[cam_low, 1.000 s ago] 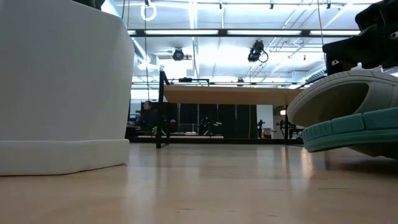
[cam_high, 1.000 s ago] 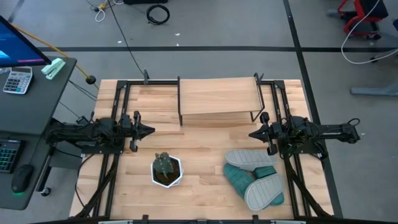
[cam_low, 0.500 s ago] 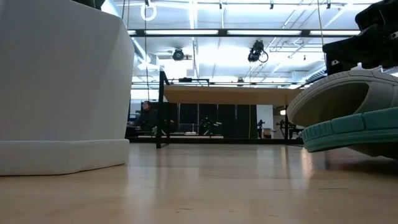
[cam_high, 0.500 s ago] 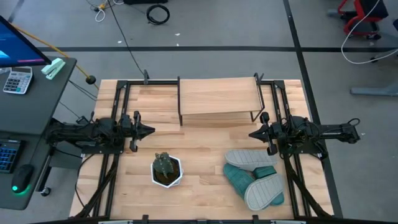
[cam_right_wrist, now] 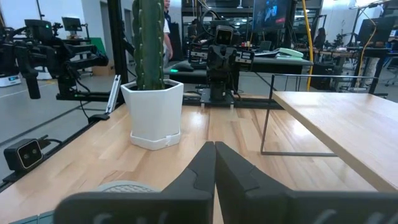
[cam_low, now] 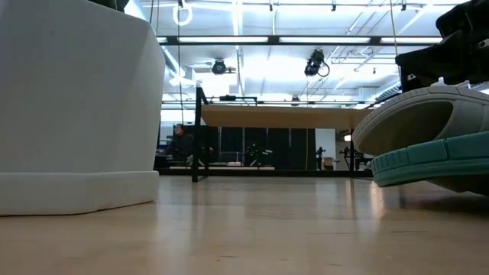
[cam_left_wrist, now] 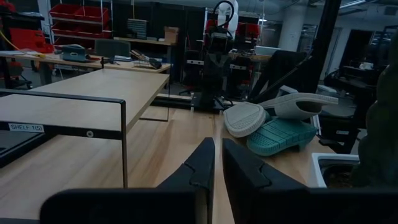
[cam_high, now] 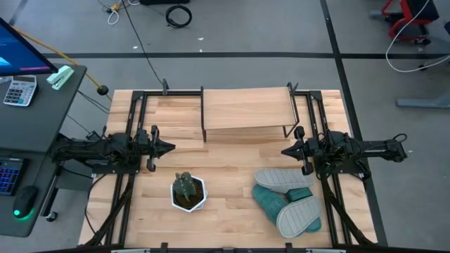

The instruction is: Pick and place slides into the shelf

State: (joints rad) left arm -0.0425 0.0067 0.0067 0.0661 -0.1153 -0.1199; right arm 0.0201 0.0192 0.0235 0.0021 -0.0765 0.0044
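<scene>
Slides (cam_high: 288, 200) of ribbed foam are piled near the table's front right: 2 grey-white and 2 teal are counted, long axes mostly diagonal. 1 wooden-topped, black-legged shelf (cam_high: 246, 109) stands behind. Left gripper (cam_high: 169, 147) and right gripper (cam_high: 286, 151) are closed, empty.

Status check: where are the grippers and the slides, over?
Left gripper and right gripper shut, empty, parked mid-table. Slides piled front right, none on shelf. Potted cactus front centre, off the path.

Slides (cam_high: 288, 200): grey and teal, heaped together at the table's front right, one grey sole up. Shelf (cam_high: 246, 109): light plank top, black legs, rear centre, bare.
</scene>
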